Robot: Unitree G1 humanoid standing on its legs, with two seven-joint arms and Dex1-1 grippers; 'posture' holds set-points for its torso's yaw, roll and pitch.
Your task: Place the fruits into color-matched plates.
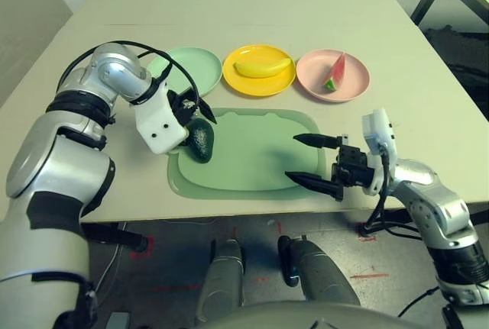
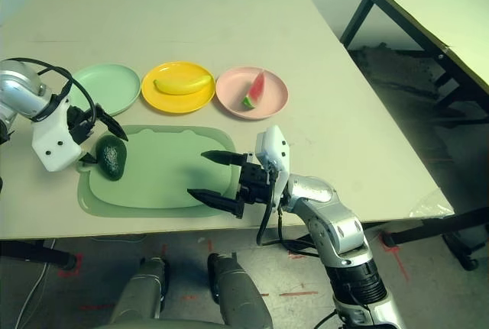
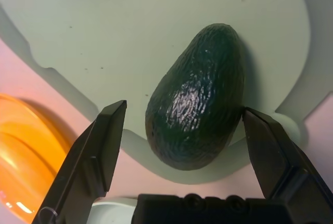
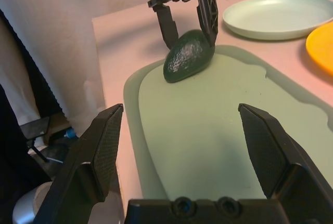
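avocado (image 3: 196, 96) is the one fruit not yet on a plate, and the step in hand looks like the left arm's pickup of it. nearest the robot, the right gripper (image 1: 315, 162) hangs level over the near right part of the green cutting mat (image 1: 252, 153), fingers spread wide and empty, well apart from the fruit. at the mat's left edge the left gripper (image 3: 179, 130) points steeply down with its two black fingers open, one on each side of the avocado; one finger looks to be touching its flank, the other stands clear, and nothing is held yet.

to do this well, i judge the fingers should sink a bit lower so they close across the broad middle, not the tapering end, since the glossy skin could let it squirt out. then lift straight before swinging to the mint green plate (image 1: 186, 66) just beyond.

the avocado is a dark green oval with pebbled, shiny skin, lying on its side. farther back, the banana (image 1: 262, 66) lies on the yellow plate (image 1: 259, 83) and the watermelon wedge (image 1: 334, 74) on the pale pink plate (image 1: 355, 83).
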